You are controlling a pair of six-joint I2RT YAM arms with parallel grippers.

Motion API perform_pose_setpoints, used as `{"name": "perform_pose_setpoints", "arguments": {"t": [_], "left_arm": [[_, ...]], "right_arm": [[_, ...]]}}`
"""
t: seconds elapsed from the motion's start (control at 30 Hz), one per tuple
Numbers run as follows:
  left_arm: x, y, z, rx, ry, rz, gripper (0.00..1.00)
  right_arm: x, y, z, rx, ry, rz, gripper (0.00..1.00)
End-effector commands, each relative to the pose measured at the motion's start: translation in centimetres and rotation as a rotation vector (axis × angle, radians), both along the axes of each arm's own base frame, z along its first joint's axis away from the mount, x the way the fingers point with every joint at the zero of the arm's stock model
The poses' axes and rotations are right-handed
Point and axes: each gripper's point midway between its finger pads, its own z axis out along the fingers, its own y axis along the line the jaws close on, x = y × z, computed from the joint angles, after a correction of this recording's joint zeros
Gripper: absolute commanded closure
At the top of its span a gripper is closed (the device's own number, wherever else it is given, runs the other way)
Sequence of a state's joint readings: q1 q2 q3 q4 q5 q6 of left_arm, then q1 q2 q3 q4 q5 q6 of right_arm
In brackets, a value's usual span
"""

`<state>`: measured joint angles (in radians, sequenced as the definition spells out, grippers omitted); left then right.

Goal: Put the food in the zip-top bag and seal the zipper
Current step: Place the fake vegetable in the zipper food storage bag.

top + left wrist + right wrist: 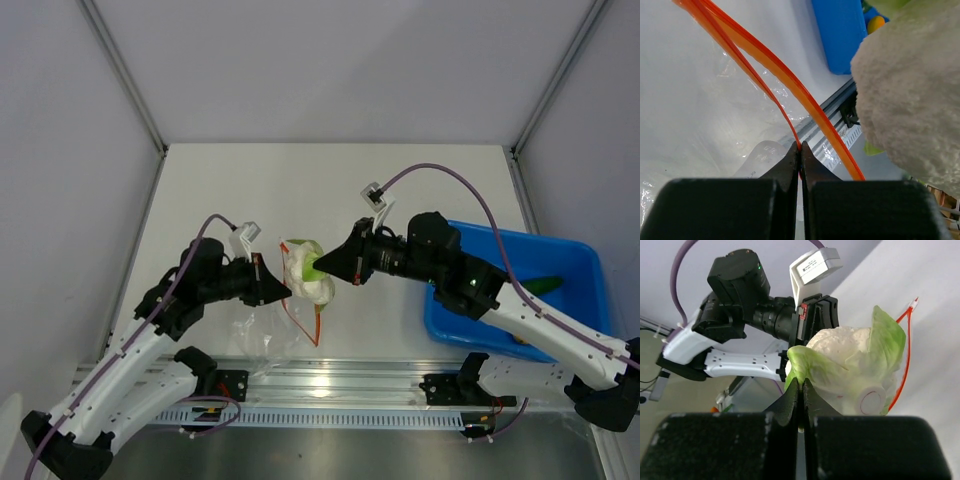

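Seen from above, a pale green-white leafy toy lump [303, 270] is held up between the two arms, at the mouth of a small, clear, crinkly zip-top bag [262, 335]. The right gripper [801, 384] is clamped on one green leaf at the lump's edge, so the lump lies straight ahead of its jaws, toward the left arm. The left gripper [800, 148] is pinched tight on one lip of the thin orange-red zipper strip [807, 102]. The other lip bows away, so the mouth is parted, with the lump just beside it. Whether the lump is already past the strip cannot be told. The bag's body hangs crumpled above the white table [330, 190]. A dark green toy cucumber [545, 285] and a yellow-orange oval fruit [876, 23] lie well apart from the bag, in a blue plastic tray [585, 300] by the right arm. Nothing is seen between lump and mouth.
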<state>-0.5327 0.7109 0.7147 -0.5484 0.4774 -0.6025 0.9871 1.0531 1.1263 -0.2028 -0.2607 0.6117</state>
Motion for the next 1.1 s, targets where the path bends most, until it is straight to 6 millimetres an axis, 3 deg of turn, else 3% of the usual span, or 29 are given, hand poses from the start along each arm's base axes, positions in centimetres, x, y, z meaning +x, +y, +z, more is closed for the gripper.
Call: {"name": "perform_pose_setpoints", "arguments": {"t": [0.0, 0.07, 0.63, 0.83, 1.07], "left_arm": [[-0.5, 0.1, 1.5, -0.036, -0.036, 0.004, 0.99], [-0.9, 0.3, 1.9, -0.055, -0.055, 0.007, 0.99], [-2.3, 0.7, 3.1, -0.121, -0.076, 0.012, 1.00], [-2.6, 0.9, 3.6, -0.124, -0.081, 0.014, 0.99], [-2.1, 1.4, 3.7, -0.115, -0.077, 0.069, 0.99]], "right_arm": [[-0.6, 1.1, 3.0, 0.158, -0.015, 0.043, 1.00], [-0.4, 1.4, 3.0, 0.182, -0.003, 0.042, 1.00], [-0.6, 4.0, -3.7, 0.119, 0.119, 0.038, 1.00], [-0.4, 3.6, -6.5, 0.024, 0.143, -0.019, 1.00], [-0.7, 1.8, -9.8, -0.087, 0.148, -0.082, 1.00]]}}
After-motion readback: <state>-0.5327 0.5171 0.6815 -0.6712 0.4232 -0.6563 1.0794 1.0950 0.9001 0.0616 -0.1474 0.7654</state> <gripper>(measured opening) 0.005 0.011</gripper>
